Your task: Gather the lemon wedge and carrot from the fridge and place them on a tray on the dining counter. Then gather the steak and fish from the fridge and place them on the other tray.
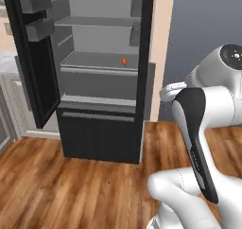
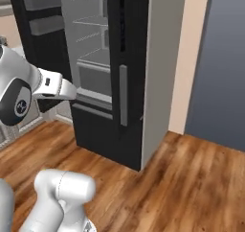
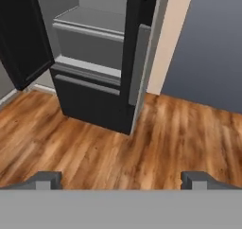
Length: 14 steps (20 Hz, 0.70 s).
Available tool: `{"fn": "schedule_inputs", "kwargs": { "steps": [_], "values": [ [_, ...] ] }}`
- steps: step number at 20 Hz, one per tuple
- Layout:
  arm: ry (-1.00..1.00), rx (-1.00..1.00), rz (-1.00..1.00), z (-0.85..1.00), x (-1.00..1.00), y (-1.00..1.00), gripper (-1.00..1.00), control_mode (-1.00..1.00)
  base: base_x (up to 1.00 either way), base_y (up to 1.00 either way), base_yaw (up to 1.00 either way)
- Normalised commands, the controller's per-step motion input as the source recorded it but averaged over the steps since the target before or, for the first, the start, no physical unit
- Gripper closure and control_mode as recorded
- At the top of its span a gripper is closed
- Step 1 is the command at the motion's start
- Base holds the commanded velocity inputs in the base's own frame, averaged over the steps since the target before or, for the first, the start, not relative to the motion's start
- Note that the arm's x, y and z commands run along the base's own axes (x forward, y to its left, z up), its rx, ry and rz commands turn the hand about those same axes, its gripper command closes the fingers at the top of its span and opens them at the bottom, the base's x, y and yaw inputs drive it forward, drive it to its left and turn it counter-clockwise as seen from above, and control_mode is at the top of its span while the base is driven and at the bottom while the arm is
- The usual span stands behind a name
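Your fingers (image 3: 121, 180) are spread wide and empty over the wood floor (image 3: 142, 143), so reach ahead and up into the open fridge (image 1: 101, 128), where the small orange carrot (image 1: 124, 61) stands on the middle shelf (image 1: 94, 61), well beyond them.

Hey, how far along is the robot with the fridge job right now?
Done: the fridge has its left door swung open. In hand: nothing; the tool is open and empty, facing the fridge over the wood floor. Left: a small orange item, possibly the carrot, sits on a shelf; nothing gathered yet.
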Motion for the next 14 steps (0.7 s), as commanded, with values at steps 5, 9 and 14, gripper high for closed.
{"fn": "schedule_inputs", "kwargs": {
  "steps": [5, 9, 14],
  "values": [
    [0.0, 0.0, 0.0, 0.0, 0.0, 0.0, -1.0, 1.0, 0.37, 1.0, -0.46],
    [0.0, 0.0, 0.0, 0.0, 0.0, 0.0, -1.0, 1.0, 0.59, 1.0, -0.43],
    [0.0, 0.0, 0.0, 0.0, 0.0, 0.0, -1.0, 1.0, 0.91, 1.0, -0.33]
  ]
}}
